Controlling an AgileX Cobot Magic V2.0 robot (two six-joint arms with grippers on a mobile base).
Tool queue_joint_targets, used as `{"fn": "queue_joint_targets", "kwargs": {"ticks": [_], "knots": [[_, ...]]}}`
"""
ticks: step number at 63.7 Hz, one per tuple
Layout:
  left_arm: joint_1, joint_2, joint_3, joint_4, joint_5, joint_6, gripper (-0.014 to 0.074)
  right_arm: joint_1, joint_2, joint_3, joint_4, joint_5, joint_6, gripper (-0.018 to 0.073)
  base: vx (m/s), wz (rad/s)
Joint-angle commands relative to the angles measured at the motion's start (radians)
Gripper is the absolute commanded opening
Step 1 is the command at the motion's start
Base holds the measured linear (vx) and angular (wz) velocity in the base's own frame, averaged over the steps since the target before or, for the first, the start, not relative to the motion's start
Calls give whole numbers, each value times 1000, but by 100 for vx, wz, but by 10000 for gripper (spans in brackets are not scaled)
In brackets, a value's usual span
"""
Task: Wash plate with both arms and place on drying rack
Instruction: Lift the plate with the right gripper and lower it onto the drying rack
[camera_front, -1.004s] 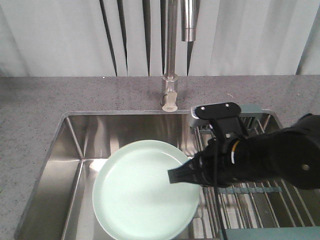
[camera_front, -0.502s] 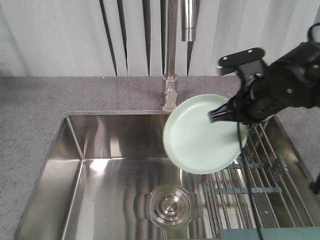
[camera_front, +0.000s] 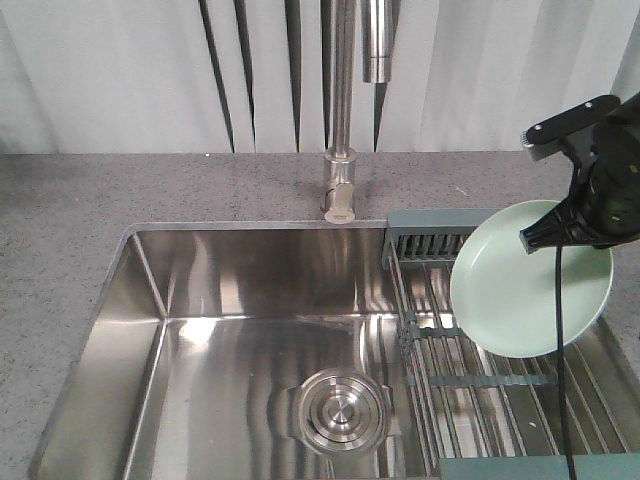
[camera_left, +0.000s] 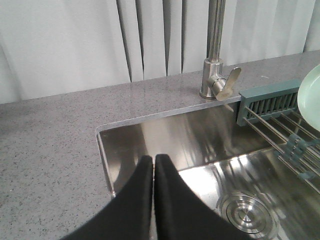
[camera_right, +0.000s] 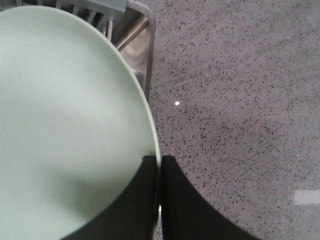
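The plate (camera_front: 525, 285) hung tilted over the right part of the drying rack (camera_front: 455, 350), its hollow face turned toward the sink (camera_front: 250, 290). The right arm (camera_front: 610, 185) held it by the upper right rim. The rack's bars lay directly below the plate's lower edge and ran front to back. Setting it down would therefore likely call for a drop straight down, or a little toward the sink. Whether the lower rim already touched the bars could not be told from the front view.

The right wrist view showed what the front view did not. There the jaws were clamped on the plate's thin rim, one on each face, with the speckled surface (camera_right: 240, 100) beyond. The left wrist view showed the left arm (camera_left: 170, 200) well apart from the plate, raised and pointed nearly level toward the sink, its jaws pressed together on nothing. Only a sliver of the plate showed at that frame's right edge. The right arm was plainly the nearer one.
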Motion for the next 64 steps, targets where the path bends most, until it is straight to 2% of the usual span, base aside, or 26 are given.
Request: {"fn": "queue_joint_targets", "kwargs": {"ticks": [1,27,34,41,56,64], "knots": [[-9,13,-21,-19,-58,-8,-6,-7,2,-30,-54,7,-23,-2,0,0],[-9,13,-21,-18,-58,-8,-6,-7,103,-30,-41,26,-45,15,0,0],[-9,13,-21,-18,-58,-8,-6,-7,106,-30,-38,25,-49,43,0,0],[-9,13,-21,-18,-58,-8,-6,-7,106,-30,-31,30,-52,120,0,0],[-9,13,-21,-18,-58,-8,-6,-7,101,-30,-38,57,-51,433,0,0],[-9,13,-21,-18,-58,-8,-6,-7,70,-30,-53,61,-51,511,0,0]]}}
